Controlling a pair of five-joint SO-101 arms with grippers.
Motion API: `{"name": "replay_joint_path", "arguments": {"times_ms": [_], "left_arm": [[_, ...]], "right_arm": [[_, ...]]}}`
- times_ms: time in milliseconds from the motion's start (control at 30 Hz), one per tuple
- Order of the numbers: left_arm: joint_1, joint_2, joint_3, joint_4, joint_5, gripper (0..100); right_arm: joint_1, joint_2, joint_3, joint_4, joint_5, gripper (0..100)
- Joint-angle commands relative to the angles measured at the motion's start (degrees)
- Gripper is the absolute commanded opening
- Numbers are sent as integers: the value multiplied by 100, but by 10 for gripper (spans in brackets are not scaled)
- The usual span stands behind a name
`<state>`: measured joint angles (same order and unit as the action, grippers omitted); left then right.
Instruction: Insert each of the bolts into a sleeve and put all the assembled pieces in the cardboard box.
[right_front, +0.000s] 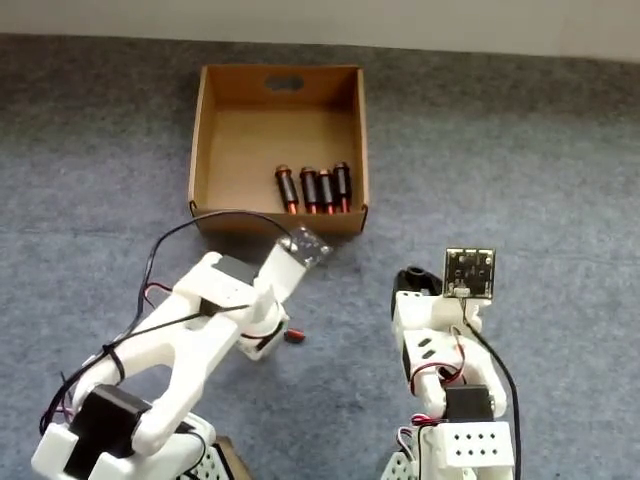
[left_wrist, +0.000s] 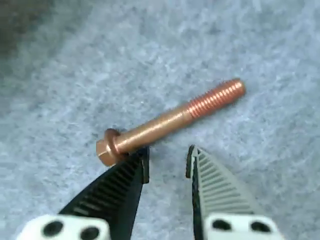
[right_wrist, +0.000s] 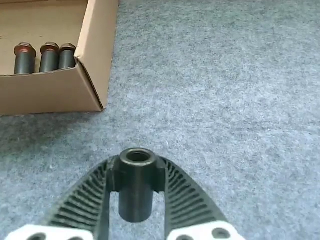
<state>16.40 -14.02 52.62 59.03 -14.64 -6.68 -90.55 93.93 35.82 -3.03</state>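
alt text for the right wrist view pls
The right gripper has its jaws shut on a short black cylindrical sleeve, hollow end visible, with grey carpet behind. Farther off stands a brown cardboard box holding three dark sleeves with copper bolt heads side by side.

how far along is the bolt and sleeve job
Done: four assembled pieces lie in the cardboard box. In hand: the right gripper has its jaws shut on an empty sleeve; the left gripper, jaws open, sits just by a loose bolt on the carpet. Still to do: join that pair and box it.
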Motion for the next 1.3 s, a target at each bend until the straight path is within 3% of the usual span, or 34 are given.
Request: {"name": "replay_joint_path", "arguments": {"times_ms": [0, 733, 867, 1067, 1267], "left_arm": [[-286, -145, -31, -273, 79, 143], [-277, -189, -514, -475, 3156, 143], [-268, -189, -637, -404, 3429, 143], [-259, -171, -1244, 343, 3701, 143], [-251, -136, -1297, 352, 3903, 144]], "right_arm": [[57, -66, -57, -92, -26, 5], [57, -66, -48, -92, -18, 5], [57, -66, -57, -92, -18, 5], [57, -66, -57, -101, -18, 5], [57, -66, -57, -101, -18, 5]]}}
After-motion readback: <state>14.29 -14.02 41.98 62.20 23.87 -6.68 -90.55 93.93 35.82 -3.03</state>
